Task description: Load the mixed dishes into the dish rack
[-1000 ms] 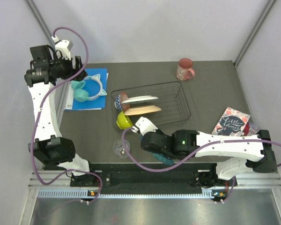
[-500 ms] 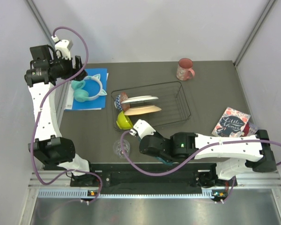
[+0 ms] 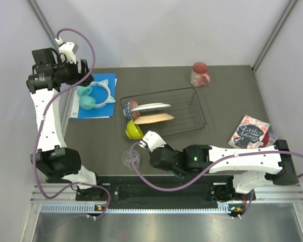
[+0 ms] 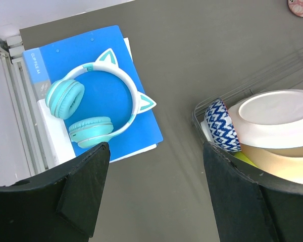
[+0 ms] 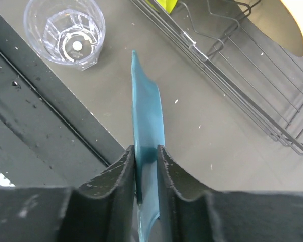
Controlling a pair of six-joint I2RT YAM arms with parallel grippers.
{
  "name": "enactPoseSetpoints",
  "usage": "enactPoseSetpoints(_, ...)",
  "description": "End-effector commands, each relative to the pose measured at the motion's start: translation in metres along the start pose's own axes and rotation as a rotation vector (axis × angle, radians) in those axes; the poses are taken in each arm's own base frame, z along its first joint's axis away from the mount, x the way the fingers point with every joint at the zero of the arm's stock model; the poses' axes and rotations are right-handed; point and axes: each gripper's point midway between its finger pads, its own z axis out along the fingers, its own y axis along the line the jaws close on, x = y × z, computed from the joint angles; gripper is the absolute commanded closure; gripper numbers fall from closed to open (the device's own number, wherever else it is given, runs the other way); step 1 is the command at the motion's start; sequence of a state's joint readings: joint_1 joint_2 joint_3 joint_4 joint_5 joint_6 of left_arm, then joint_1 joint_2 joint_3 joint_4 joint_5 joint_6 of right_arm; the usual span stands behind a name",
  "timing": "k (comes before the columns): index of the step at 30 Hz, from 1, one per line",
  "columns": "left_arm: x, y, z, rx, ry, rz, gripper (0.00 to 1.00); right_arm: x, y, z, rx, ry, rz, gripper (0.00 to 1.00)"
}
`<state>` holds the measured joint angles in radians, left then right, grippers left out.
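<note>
My right claw (image 5: 145, 151) is pinching the teal scalloped plate (image 5: 147, 106), which stands on edge between the fingers, thin and glossy, with a wavy rim. The small clear glass (image 5: 64, 33) sits upright near it on the left, not touching. The dish rack (image 5: 227, 83) lies just beyond, with bare counter (image 5: 207, 151) between them. The black rail (image 5: 35, 131) at the counter's near edge is close behind. In the rack, the plain cream plate (image 3: 154, 118) and lime-green bowl (image 3: 133, 129) crowd the left end, while the right half is open. My left claw (image 4: 156, 196) is spread wide, high over the teal headphones (image 4: 91, 111).
</note>
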<state>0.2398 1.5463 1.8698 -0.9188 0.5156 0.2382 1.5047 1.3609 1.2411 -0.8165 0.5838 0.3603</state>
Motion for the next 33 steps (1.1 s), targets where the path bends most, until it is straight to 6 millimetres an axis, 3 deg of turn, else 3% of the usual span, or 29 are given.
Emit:
enactPoseSetpoints(1,-0.021,-0.002,-0.014,-0.017,-0.084,0.043,0.21,0.043,0.014,0.003,-0.057,0.141,-0.042,0.76)
enactPoseSetpoints(8,-0.021,-0.002,-0.014,-0.018,-0.085,0.041,0.21,0.056,0.018,0.008,-0.074,0.168,-0.037,0.78)
enactPoseSetpoints(20,-0.022,0.0,-0.017,-0.028,-0.091,0.05,0.21,0.085,0.024,0.018,-0.093,0.254,-0.059,0.64)
enactPoseSetpoints(26,-0.021,0.002,-0.017,-0.03,-0.091,0.043,0.21,0.089,0.018,0.021,-0.076,0.274,-0.052,0.66)
enactPoseSetpoints(29,-0.021,0.002,-0.018,-0.028,-0.092,0.044,0.21,0.085,0.018,0.02,-0.083,0.261,-0.042,1.0)
enactPoseSetpoints(33,-0.019,0.002,-0.017,-0.029,-0.088,0.041,0.21,0.073,0.013,0.017,-0.064,0.224,-0.04,1.0)
